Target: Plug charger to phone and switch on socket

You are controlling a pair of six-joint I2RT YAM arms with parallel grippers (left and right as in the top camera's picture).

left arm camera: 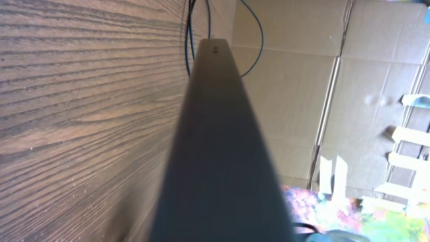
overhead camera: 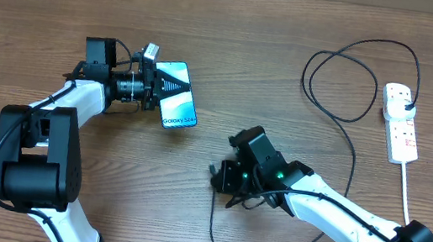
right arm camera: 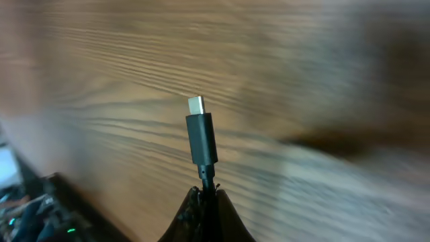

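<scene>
The phone (overhead camera: 176, 95) has a light blue lit screen reading "Galaxy S24". My left gripper (overhead camera: 151, 88) is shut across its middle and holds it tilted above the table. In the left wrist view its dark edge (left arm camera: 218, 134) fills the middle and hides the jaws. My right gripper (overhead camera: 221, 177) is shut on the charger cable just behind the small black connector (right arm camera: 201, 138), whose metal tip points away from the jaws. The black cable (overhead camera: 351, 170) loops back to its plug (overhead camera: 407, 104) in the white socket strip (overhead camera: 399, 123) at the right.
The strip's thick white cord (overhead camera: 405, 192) runs toward the front right. A slack cable loop (overhead camera: 217, 236) lies near the front edge. Cardboard walls (left arm camera: 349, 87) stand beyond the table.
</scene>
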